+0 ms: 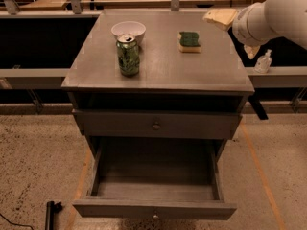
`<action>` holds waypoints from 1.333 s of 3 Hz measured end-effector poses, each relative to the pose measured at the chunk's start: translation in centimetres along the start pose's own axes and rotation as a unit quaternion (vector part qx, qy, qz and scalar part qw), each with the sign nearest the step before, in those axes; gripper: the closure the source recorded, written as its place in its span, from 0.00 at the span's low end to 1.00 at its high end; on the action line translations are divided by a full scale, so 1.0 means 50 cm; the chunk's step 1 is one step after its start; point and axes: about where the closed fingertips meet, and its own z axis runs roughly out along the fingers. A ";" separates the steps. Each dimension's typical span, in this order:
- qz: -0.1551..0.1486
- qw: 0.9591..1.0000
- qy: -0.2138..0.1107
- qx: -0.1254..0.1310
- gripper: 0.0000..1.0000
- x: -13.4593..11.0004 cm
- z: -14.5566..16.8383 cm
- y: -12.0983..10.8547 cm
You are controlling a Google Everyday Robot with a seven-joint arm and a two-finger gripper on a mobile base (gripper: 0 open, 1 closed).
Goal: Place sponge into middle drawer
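The sponge [190,40], dark green face up on a pale yellow body, lies flat on the right rear of the grey cabinet top [158,71]. My gripper [221,19] hangs at the end of the white arm at the upper right, over the cabinet's right rear corner, just right of the sponge and apart from it. It holds nothing that I can see. The middle drawer [153,209] is pulled out wide open, and its shallow tray is empty. The knobbed drawer front [156,125] above it is shut.
A green can [128,55] stands upright at the left of the cabinet top, with a white bowl [128,30] just behind it. A small clear bottle [263,61] stands on the ledge to the right. A black object [49,214] lies on the floor at lower left.
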 end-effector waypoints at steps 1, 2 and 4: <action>-0.059 0.998 0.014 0.000 0.00 0.019 0.073 -0.010; -0.123 0.992 0.013 -0.002 0.00 0.030 0.141 -0.023; -0.198 0.980 0.011 -0.017 0.00 0.038 0.241 -0.094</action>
